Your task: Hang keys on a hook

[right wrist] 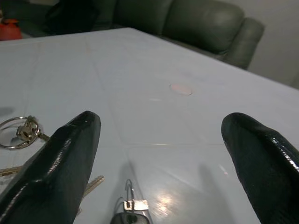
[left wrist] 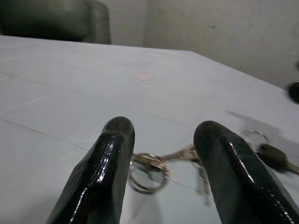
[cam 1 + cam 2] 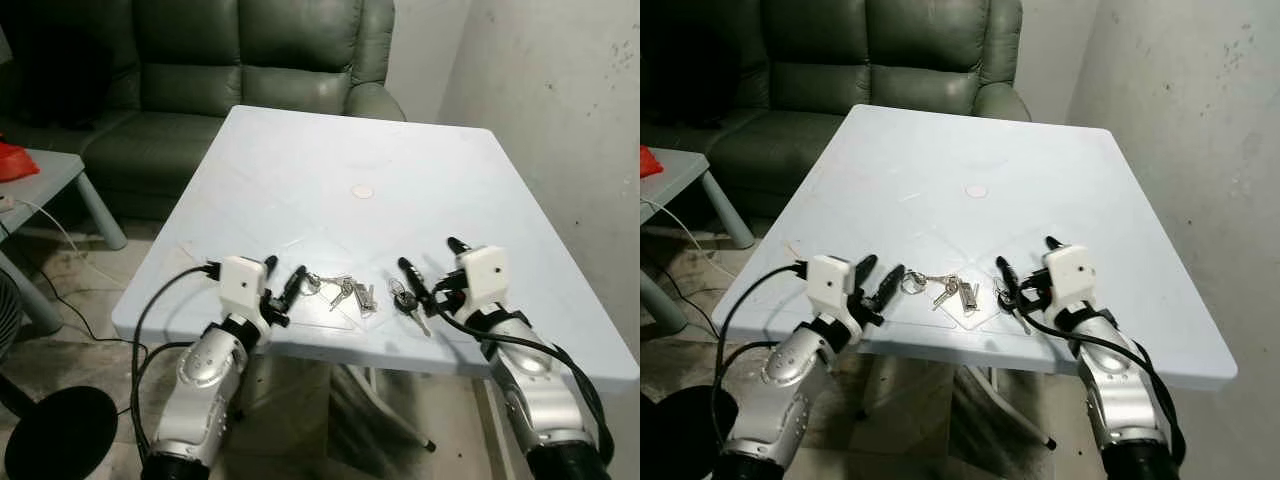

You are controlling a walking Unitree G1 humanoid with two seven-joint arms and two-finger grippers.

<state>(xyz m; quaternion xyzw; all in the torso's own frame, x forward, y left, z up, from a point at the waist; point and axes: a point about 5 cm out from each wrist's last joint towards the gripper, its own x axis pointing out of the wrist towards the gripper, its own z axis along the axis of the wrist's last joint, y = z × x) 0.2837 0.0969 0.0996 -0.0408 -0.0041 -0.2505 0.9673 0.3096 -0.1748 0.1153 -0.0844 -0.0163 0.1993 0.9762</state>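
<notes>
Keys lie in a loose silver bunch near the front edge of the pale blue table, between the two grippers, with a second, black-headed key just beside the right gripper. In the head views, the left gripper sits at the table's edge with its fingers parted and empty, tips close to the bunch's ring; the right gripper is likewise spread and holding nothing. My guess is that a flat ring on a smooth top could skid away from a closing pinch, and so near the edge it might slide off onto the floor. No hook can be made out, so the carry afterwards looks uncertain too. In the left wrist view, the ring lies between the two black fingers, low on the surface, so a grasp may catch only one key and let the rest dangle. In the right wrist view, the black-headed key's clip rests between widely parted fingers. Behind the table stands a dark green sofa; a scuffed white wall is on the right, a cable crosses the floor on the left.
</notes>
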